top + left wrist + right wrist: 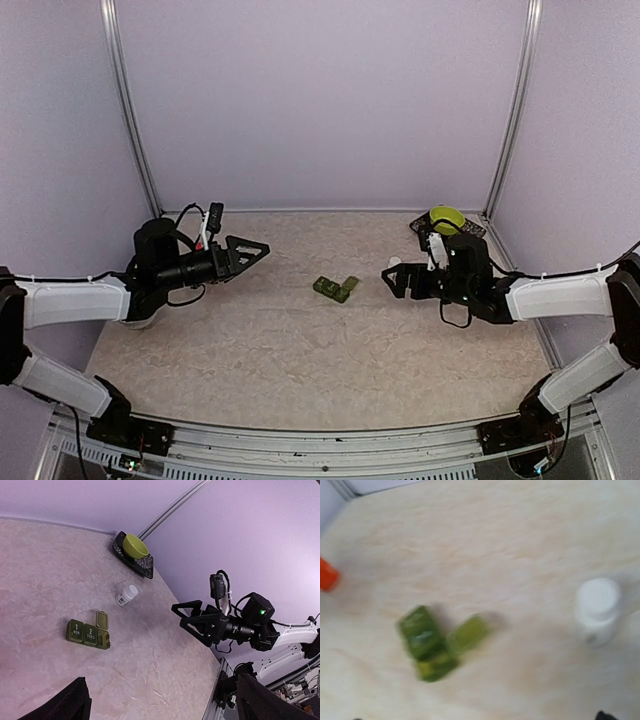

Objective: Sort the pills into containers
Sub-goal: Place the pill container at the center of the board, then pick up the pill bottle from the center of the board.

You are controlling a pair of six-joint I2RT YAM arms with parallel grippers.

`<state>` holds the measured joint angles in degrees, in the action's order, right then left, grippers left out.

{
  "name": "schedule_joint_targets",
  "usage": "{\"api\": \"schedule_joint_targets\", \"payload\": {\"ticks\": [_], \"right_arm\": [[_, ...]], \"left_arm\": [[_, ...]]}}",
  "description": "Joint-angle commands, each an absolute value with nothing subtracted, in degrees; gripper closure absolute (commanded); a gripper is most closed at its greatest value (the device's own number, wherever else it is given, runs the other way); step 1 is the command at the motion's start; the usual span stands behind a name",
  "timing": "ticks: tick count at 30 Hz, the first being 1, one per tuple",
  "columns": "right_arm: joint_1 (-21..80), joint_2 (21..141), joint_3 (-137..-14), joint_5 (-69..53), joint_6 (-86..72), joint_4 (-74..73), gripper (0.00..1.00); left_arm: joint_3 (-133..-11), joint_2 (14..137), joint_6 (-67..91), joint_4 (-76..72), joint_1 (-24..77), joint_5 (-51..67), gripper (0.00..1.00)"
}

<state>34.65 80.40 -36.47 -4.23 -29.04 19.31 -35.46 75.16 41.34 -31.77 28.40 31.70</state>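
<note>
1. Starting with the left end effector (262, 248): spread wide at the fingers (75, 700), which sit at both lower corners of its own wrist view. Grips nothing. Hangs above the worktop (300, 350), aimed toward 3 o'clock in the top view.
2. Next, the right end effector (390, 280): likewise parted, with nothing between the tips. Aimed toward 9 o'clock, facing the left one across the middle.
3. Between the two, near mid-worktop and apart from both: the containers (335, 289). Lying flat, with the lids marked 1 and 2 shut and the third lid flipped up, as seen from the left wrist.
4. At roughly 2 o'clock from the containers, close by the right end effector's tips: a white bottle (126, 595) with a white cap. Standing upright.
5. In the far right corner, at 1 o'clock from the containers: a yellow-green bowl (446, 217) resting on a dark tray (145, 567).
6. In the blurred right wrist view, at 10 o'clock from the containers: a small orange thing (327, 575) at the left edge. Too blurred to identify.
</note>
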Motion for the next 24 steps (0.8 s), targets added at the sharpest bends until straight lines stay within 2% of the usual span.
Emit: {"api": "schedule_joint_targets", "payload": {"ticks": [1,6,9,13,24], "right_arm": [[34.21,81.51,-35.16,4.19,-13.53,23.52,0.03],[33.74,87.56,-35.31,8.72,-5.81,30.63,0.09],[31.69,91.83,-36.44,9.78,-6.24,33.86,0.21],[27.66,97.46,-39.32,2.49,-9.37,34.34,0.20],[26.63,109.17,-48.86,-3.89,-7.38,32.16,0.22]], "left_arm": [[-41.01,73.78,34.62,-27.38,32.27,27.20,0.01],[-43.82,70.34,25.33,-19.91,36.13,13.32,0.01],[-42.39,67.08,21.99,-20.71,38.33,3.96,0.01],[-39.46,64.16,24.20,-22.85,38.03,-2.91,0.01],[-43.11,66.47,21.27,-16.85,38.84,-6.16,0.01]]}}
